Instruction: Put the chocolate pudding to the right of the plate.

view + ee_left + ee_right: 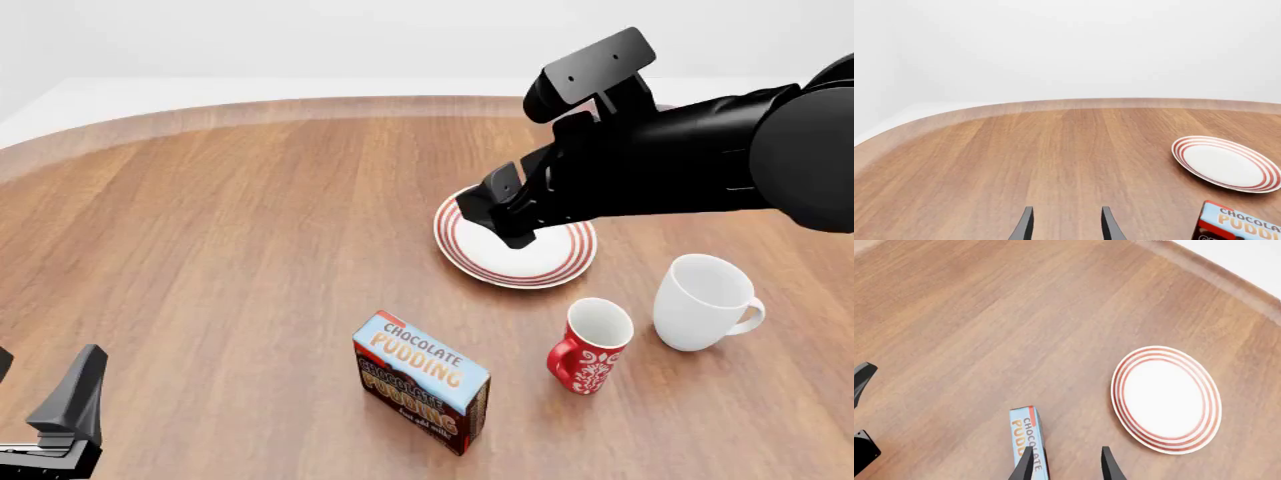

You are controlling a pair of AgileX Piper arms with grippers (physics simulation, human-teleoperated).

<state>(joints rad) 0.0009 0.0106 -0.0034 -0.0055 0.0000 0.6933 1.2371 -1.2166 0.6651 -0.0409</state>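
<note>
Front view: chocolate pudding (420,381) box, light-blue top.

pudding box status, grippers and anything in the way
Both grippers open, empty: left gripper low, right gripper above the plate. Chocolate pudding untouched. Red mug, white mug occupy plate's right.

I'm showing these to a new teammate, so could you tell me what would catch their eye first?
Probably the big black right arm reaching in over the red-ringed plate, its gripper open above it. Next, the chocolate pudding box lying alone nearer the camera, left of a red mug and a white mug.
</note>
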